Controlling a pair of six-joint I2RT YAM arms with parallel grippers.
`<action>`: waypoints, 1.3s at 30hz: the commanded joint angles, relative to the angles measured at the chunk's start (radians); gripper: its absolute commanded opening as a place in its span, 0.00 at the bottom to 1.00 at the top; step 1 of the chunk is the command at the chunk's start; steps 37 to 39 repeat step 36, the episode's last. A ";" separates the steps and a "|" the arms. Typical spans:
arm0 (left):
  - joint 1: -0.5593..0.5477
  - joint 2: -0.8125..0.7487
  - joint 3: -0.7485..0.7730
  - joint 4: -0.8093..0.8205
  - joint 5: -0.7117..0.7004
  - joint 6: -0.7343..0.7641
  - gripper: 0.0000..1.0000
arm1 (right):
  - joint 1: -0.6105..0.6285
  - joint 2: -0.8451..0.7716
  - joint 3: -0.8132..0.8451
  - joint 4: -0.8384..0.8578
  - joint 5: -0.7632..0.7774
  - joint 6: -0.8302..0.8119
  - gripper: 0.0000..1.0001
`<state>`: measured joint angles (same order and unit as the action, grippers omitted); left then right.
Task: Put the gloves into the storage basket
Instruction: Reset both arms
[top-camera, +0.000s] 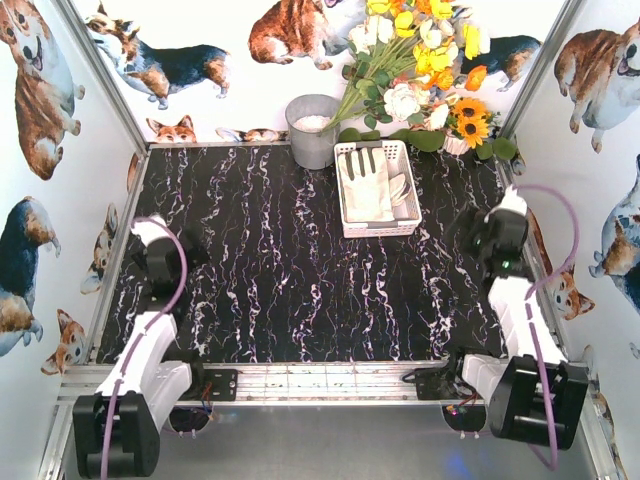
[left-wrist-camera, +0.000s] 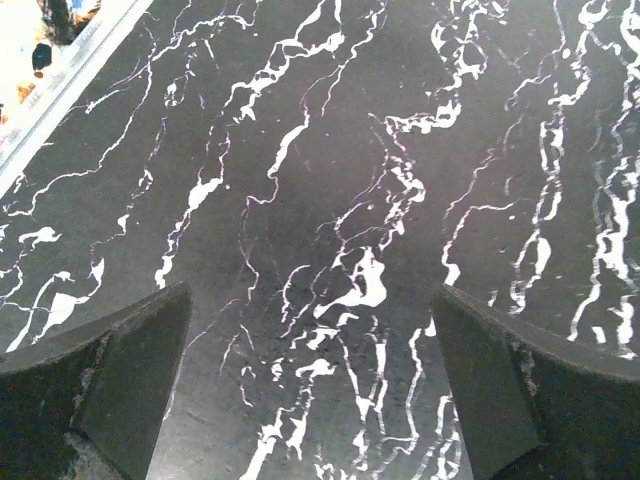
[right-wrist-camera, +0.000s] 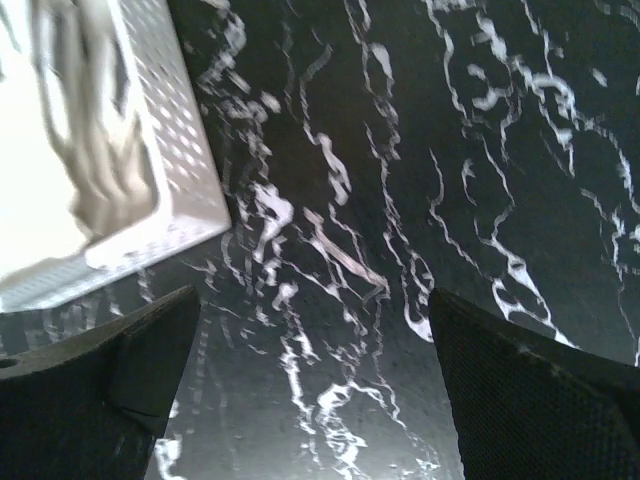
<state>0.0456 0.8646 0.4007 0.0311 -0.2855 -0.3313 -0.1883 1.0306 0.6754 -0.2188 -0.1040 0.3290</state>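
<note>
The storage basket (top-camera: 378, 226) stands on the black, white-veined desk (top-camera: 280, 290) towards the far side, right of centre. Just to its far left is a grey metal bucket (top-camera: 312, 132), and a bunch of yellow, white and orange flowers (top-camera: 420, 70) leans over it from the far right.

The gloves (top-camera: 366, 186) lie inside the basket, piled together in cream-white fabric. Dark grey fingers show at the far end (how many gloves are in the pile cannot be told from above). None shows on the bare desk around it.

The left gripper (top-camera: 158, 250) hangs over the left edge of the desk, well apart from the basket. In the left wrist view this gripper (left-wrist-camera: 310, 400) has its fingers (left-wrist-camera: 110, 380) spread wide, with only veined desk between them.

The right gripper (top-camera: 496, 236) is at the right edge, nearer than the basket and off to its right. In its wrist view the gripper (right-wrist-camera: 315, 390) is also spread wide and holds nothing. A corner of the basket (right-wrist-camera: 185, 150) shows at the upper left there, with the gloves (right-wrist-camera: 70, 150) a pale blur inside.
</note>
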 joint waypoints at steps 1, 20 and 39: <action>0.015 -0.002 -0.123 0.373 -0.014 0.141 1.00 | 0.007 -0.074 -0.209 0.328 0.091 -0.037 1.00; -0.062 0.702 -0.108 1.124 0.170 0.410 1.00 | 0.221 0.397 -0.367 1.049 0.121 -0.352 1.00; -0.064 0.691 -0.089 1.058 0.079 0.365 1.00 | 0.210 0.431 -0.356 1.074 0.127 -0.335 1.00</action>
